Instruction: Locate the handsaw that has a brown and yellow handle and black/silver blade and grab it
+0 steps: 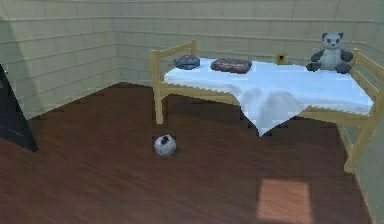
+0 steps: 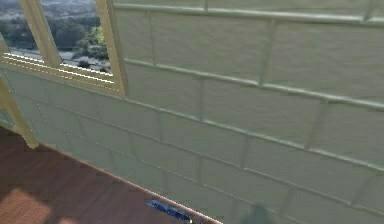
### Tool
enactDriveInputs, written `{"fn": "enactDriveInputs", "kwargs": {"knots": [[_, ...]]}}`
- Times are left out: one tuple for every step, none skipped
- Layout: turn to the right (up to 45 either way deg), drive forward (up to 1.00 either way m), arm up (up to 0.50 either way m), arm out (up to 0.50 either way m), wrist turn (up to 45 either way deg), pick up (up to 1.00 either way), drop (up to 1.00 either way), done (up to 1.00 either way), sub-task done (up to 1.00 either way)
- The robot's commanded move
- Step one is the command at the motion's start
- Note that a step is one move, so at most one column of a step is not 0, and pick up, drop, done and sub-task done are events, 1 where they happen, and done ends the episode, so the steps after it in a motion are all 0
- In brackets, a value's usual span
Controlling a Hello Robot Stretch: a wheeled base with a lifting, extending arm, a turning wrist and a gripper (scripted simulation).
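A small blue and dark flat object (image 2: pixel 170 211) lies on the wooden floor by the foot of the green wall in the arm side view; its shape is too small to name. In the forward view a wooden-framed bed (image 1: pixel 160 75) with a white sheet (image 1: pixel 270 90) stands at the far wall. On the bed lie a dark round object (image 1: pixel 187 62), a flat brown object (image 1: pixel 231 65) and a panda toy (image 1: pixel 331 53).
A black and white ball (image 1: pixel 165 146) rests on the dark wooden floor (image 1: pixel 100 180) before the bed. A dark panel (image 1: pixel 14 115) leans in at the forward view's left edge. A window (image 2: pixel 65 40) with a pale frame sits in the green brick wall (image 2: pixel 260 110).
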Motion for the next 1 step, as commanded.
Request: {"fn": "enactDriveInputs", "kwargs": {"knots": [[0.0,0.0,0.1,0.0,0.0,0.0,0.0,0.0,0.0]]}}
